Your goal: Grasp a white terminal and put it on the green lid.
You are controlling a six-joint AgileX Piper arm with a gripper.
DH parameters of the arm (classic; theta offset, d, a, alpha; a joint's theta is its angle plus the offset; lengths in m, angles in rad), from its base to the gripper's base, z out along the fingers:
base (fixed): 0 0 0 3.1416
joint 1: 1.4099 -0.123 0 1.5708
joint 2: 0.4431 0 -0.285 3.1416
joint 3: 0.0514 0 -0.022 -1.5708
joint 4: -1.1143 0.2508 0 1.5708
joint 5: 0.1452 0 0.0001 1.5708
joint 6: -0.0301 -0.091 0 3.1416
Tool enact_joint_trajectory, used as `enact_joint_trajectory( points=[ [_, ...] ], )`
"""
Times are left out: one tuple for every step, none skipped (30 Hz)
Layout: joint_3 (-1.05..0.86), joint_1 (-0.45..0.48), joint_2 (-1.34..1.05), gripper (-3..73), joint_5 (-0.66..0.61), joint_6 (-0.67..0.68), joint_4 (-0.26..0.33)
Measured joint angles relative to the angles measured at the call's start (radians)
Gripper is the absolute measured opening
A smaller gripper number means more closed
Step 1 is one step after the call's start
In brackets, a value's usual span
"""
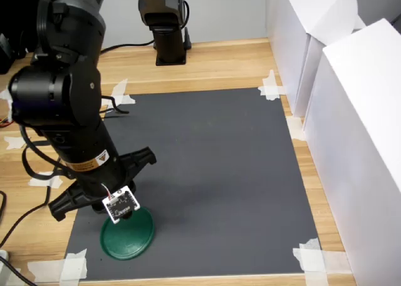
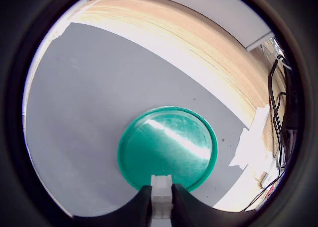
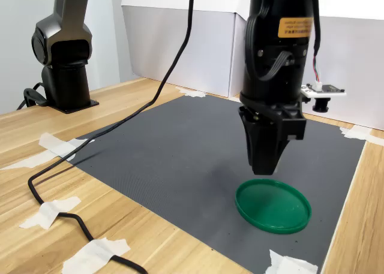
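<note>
- One tool (image 2: 161, 207) is at work, and in the wrist view its two dark fingers (image 2: 141, 207) are pinched against the sides of the white terminal (image 2: 161, 199), which sits between them with its top end poking out.
- In the second exterior view the tool (image 3: 264, 169) points straight down, its tip hanging just above the green lid (image 3: 273, 205) and apart from it; the terminal itself is hidden there.
- Judging by size, the terminal is very light, stiff plastic with smooth sides, so it could slip or twist; the flat opposite faces now pinched look like the right hold.
- Once released it may bounce or skid on the lid's glossy face, so a low release near the middle seems wise.
- Beneath the tool, the lid lies flat on a dark grey mat (image 1: 213, 148) near its front edge in the first exterior view.
- White tape (image 1: 270, 86) fixes the mat's corners to the wooden table (image 1: 225, 57).
- White boxes (image 1: 351, 111) stand along the first exterior view's right, and a black cable (image 3: 78, 223) trails across the table.
</note>
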Motion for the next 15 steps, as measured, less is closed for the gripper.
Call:
enact_joint_trajectory(
  points=[
    [0.000, 0.001, 0.002, 9.6, 0.009, -0.001, -0.005],
    [0.000, 0.002, 0.006, 9.6, 0.019, -0.002, -0.007],
    [0.000, 0.002, 0.007, 9.6, 0.032, -0.002, -0.007],
    [0.000, 0.002, 0.008, 9.6, 0.045, -0.002, -0.006],
    [0.000, 0.002, 0.009, 9.6, 0.056, -0.002, -0.005],
    [0.000, 0.002, 0.009, 9.6, 0.061, -0.002, -0.005],
    [0.000, 0.002, 0.009, 9.6, 0.063, -0.002, -0.003],
    [0.001, 0.002, 0.009, 9.6, 0.063, -0.002, -0.002],
    [0.001, 0.002, 0.011, 9.6, 0.062, -0.002, -0.002],
    [0.001, 0.002, 0.013, 9.6, 0.059, -0.002, -0.002],
    [0.001, 0.002, 0.017, 9.6, 0.057, -0.002, -0.002],
    [0.001, 0.002, 0.023, 9.6, 0.057, -0.001, -0.002],
    [0.001, 0.002, 0.029, 9.8, 0.057, 0.002, -0.001],
    [0.001, 0.002, 0.035, 10.2, 0.056, 0.003, 0.000],
    [0.001, 0.002, 0.041, 10.8, 0.056, 0.006, 0.001]
  ],
)
